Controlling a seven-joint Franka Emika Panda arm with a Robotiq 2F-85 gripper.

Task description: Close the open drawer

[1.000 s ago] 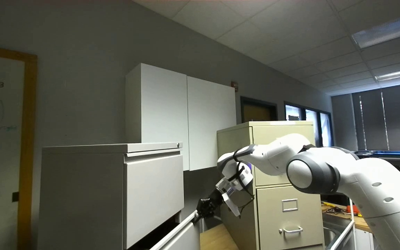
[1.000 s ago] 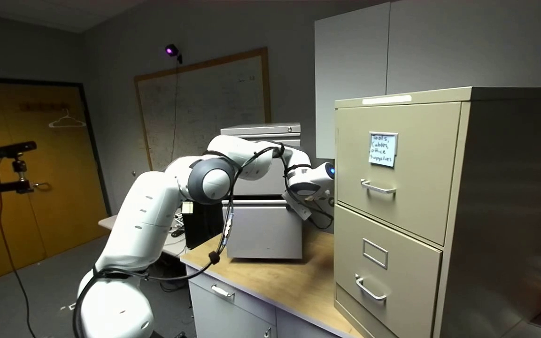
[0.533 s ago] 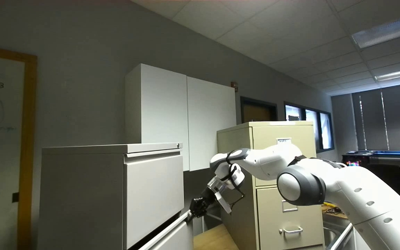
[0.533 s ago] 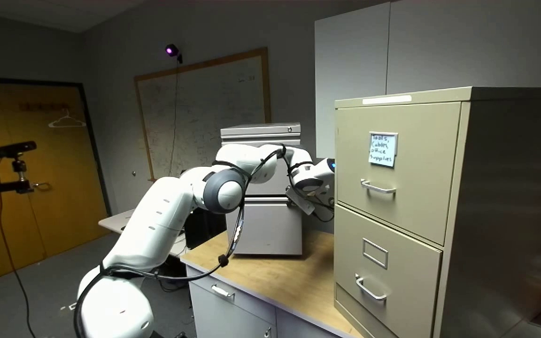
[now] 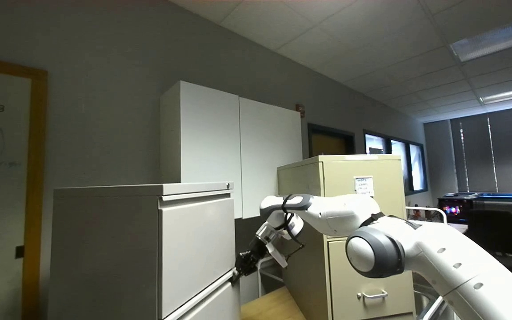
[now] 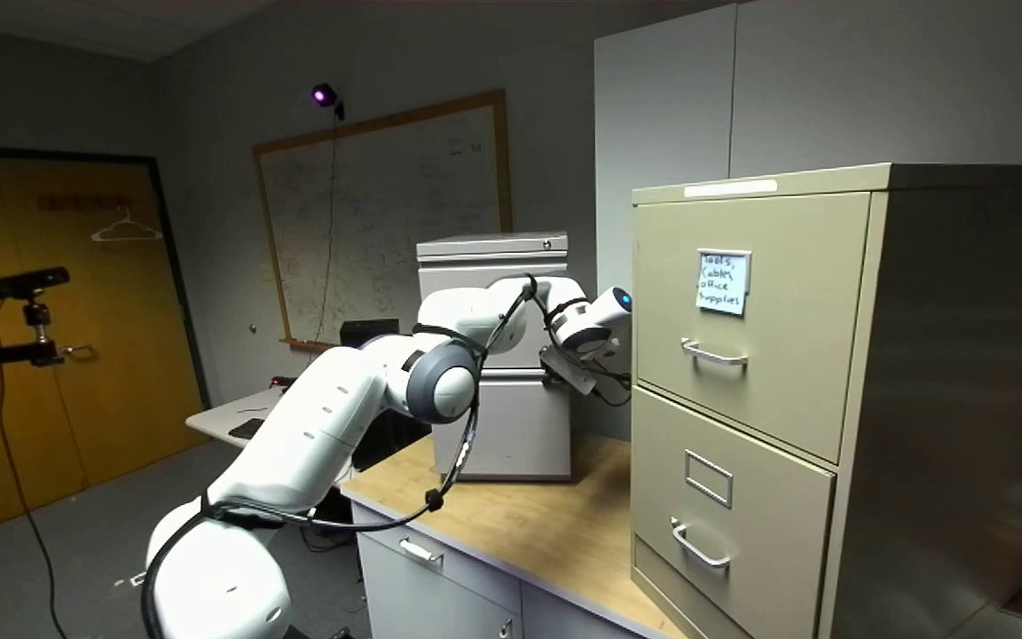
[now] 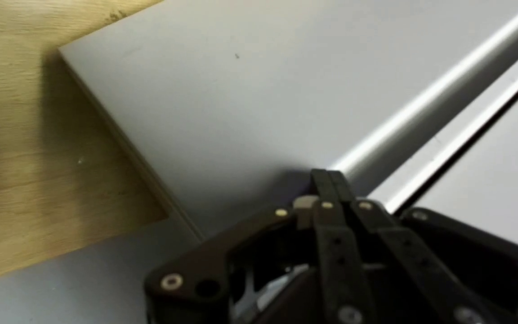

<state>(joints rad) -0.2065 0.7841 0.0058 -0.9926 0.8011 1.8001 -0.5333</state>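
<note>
The drawer (image 5: 218,303) is the pale grey lower drawer of the light-grey cabinet (image 5: 105,249), below its top drawer (image 5: 198,253). Its plain front also shows in an exterior view (image 6: 524,435) and in the wrist view (image 7: 223,103). It sits nearly flush under the top drawer, with only a thin dark line between them in the wrist view. My gripper (image 5: 235,276) is at the drawer's upper edge near its corner. In the wrist view the gripper's (image 7: 331,180) fingertips are together with nothing between them, at the drawer's front by the rounded top edge. The arm partly hides the drawer.
A beige filing cabinet (image 6: 750,399) stands close beside the arm's wrist. The grey cabinet rests on a wooden counter (image 6: 511,519). A white wall cabinet (image 5: 211,138) hangs behind. A cable (image 6: 467,444) hangs along the arm.
The drawer has slid inward, and the dark gap above it has closed to almost nothing. My gripper has moved with it toward the grey cabinet, and the arm has lowered and stretched forward.
</note>
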